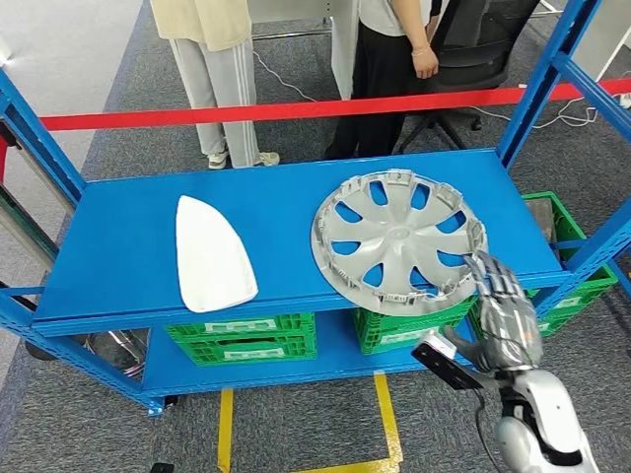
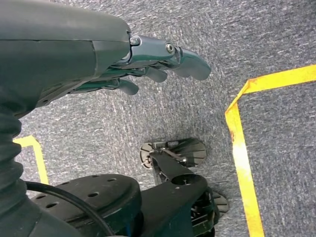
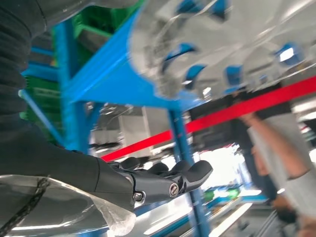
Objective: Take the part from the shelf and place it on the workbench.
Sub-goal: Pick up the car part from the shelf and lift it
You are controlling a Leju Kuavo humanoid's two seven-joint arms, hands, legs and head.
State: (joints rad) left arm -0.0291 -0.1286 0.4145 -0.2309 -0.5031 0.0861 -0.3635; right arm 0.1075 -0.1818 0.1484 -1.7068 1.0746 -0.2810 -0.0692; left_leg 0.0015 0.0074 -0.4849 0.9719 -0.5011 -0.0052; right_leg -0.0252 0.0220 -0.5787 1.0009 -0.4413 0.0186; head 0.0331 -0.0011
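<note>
In the head view you are looking down on a blue shelf [image 1: 126,246] with two parts lying on its top board. The hubcap [image 1: 398,241], silver and spoked, is lying flat toward the right, its near edge reaching the board's front lip. A white panel [image 1: 212,254] is lying flat well to its left. Your right hand [image 1: 502,315] is coming up from the lower right, its fingers [image 1: 491,276] spread and reaching to the hubcap's near right rim; you cannot tell whether they are touching it, and they are holding nothing. Green crates [image 1: 242,337] are sitting on the lower board. A red tape [image 1: 298,108] is stretching across behind the shelf, and two people [image 1: 216,59] are standing beyond it. Yellow floor lines [image 1: 386,414] are showing near you.

In the left wrist view your left hand [image 2: 149,64] is hanging over grey carpet [image 2: 260,34], fingers [image 2: 186,59] stretched out loosely together and gripping nothing. A yellow line [image 2: 242,158] is running across the carpet.

In the right wrist view, which is blurring, your right hand's fingers [image 3: 178,177] are extended and empty, with the hubcap [image 3: 231,44] just beyond them on the blue shelf [image 3: 111,74], apart from the fingertips. The red tape [image 3: 231,111] and a person's arm [image 3: 275,148] are showing behind.
</note>
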